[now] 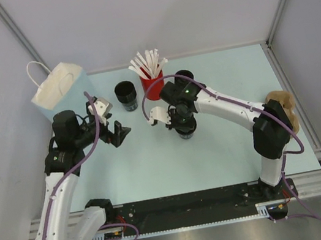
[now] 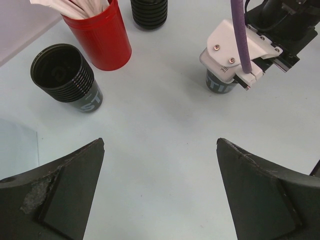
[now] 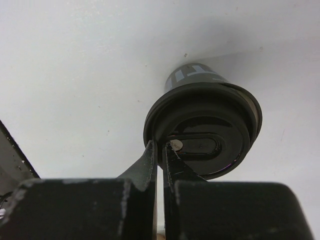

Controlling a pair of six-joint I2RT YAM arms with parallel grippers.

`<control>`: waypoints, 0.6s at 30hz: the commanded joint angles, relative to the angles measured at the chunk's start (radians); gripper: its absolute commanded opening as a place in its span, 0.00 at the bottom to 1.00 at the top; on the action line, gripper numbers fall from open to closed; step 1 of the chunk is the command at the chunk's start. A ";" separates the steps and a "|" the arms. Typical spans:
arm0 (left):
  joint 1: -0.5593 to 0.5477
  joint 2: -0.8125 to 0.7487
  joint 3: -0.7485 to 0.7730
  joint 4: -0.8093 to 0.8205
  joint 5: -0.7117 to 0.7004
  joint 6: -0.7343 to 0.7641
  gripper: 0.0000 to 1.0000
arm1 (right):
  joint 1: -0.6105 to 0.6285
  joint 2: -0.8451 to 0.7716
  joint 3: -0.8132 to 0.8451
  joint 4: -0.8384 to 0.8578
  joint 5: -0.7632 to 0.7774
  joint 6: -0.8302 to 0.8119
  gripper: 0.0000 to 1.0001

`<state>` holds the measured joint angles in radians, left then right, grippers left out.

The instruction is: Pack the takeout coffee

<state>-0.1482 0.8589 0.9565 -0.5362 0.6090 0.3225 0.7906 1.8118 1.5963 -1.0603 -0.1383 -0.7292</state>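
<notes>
Coffee cup [image 2: 220, 86] stood upright on table [image 1: 156, 164], near red cup [image 1: 152, 87], on robot's side of it; lid [image 3: 210, 125] on. Right fingers [image 3: 148, 167] pressed together, tips laid on lid near its edge; nothing seen pinched between them. Left fingers [image 2: 65, 195] spread wide, empty, well apart from cup. Step judged: lid being seated. Pressure best applied straight down, so cup is not tipped or slid. Rim to be checked all round before cup is carried toward paper bag [image 1: 58, 88]. Cup could be steadied by left fingers.
</notes>
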 commanded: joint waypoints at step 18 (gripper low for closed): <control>0.009 -0.043 -0.048 0.081 0.038 0.000 0.99 | -0.036 0.001 0.113 -0.070 -0.066 -0.024 0.00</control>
<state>-0.1482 0.8360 0.9131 -0.4911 0.6140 0.3222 0.7677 1.8118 1.6550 -1.1130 -0.2001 -0.7383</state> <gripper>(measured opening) 0.994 0.022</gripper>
